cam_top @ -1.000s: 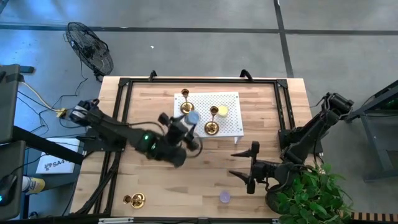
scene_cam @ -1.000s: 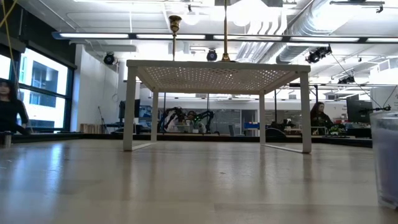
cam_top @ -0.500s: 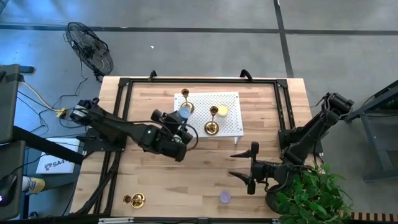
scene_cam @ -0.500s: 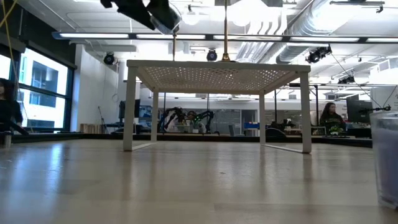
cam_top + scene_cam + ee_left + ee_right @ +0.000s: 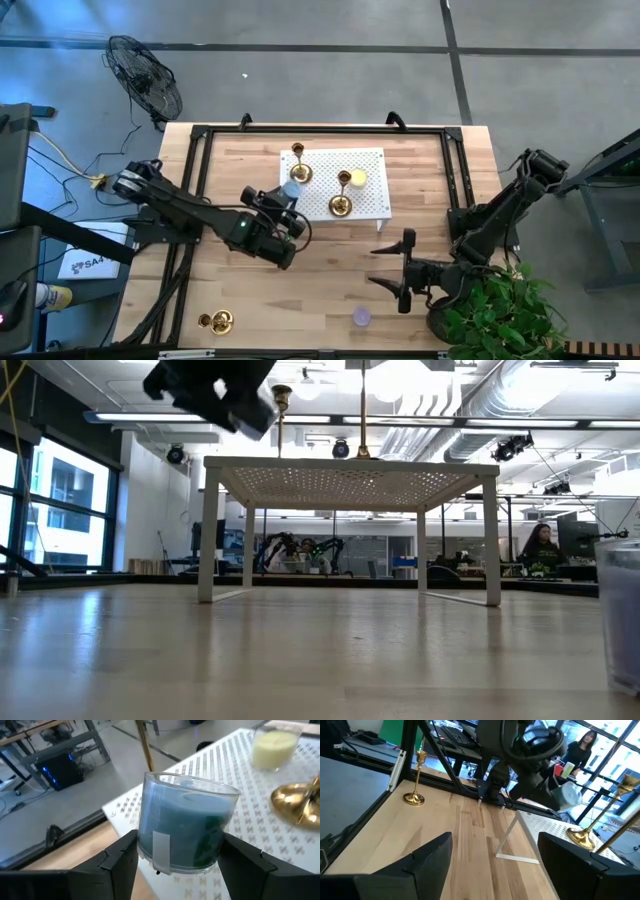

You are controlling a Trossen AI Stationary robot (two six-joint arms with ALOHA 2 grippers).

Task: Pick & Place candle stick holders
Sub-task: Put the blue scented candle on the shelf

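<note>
Two gold candle stick holders [image 5: 298, 166] [image 5: 341, 198] stand on their round bases on the white perforated stand [image 5: 370, 205]. A third [image 5: 215, 321] stands on the table near its front left corner, also seen as the holder [image 5: 415, 780]. My left gripper [image 5: 283, 203] hangs at the stand's left edge, shut on a blue candle in a glass jar [image 5: 182, 822]. My right gripper [image 5: 380, 265] waits open over the table's right half, with nothing between its fingers. My left gripper pinches the blue candle jar by its lower sides [image 5: 145, 851] between the two fingers [image 5: 120, 857]. The fingers come from the table's left, slanting a little down. The jar is lifted clear over the stand's left edge, slightly tilted.
A yellow candle [image 5: 358, 178] sits on the stand beside the right holder. A purple candle [image 5: 361, 317] stands near the table's front edge. A black frame [image 5: 200, 150] runs along the table's edges. A potted plant [image 5: 500, 315] stands at the front right corner.
My left gripper has sunk and drawn back toward the table's left with the blue candle jar, rolling its wrist as it went. In the low view it has come down into the picture from above.
</note>
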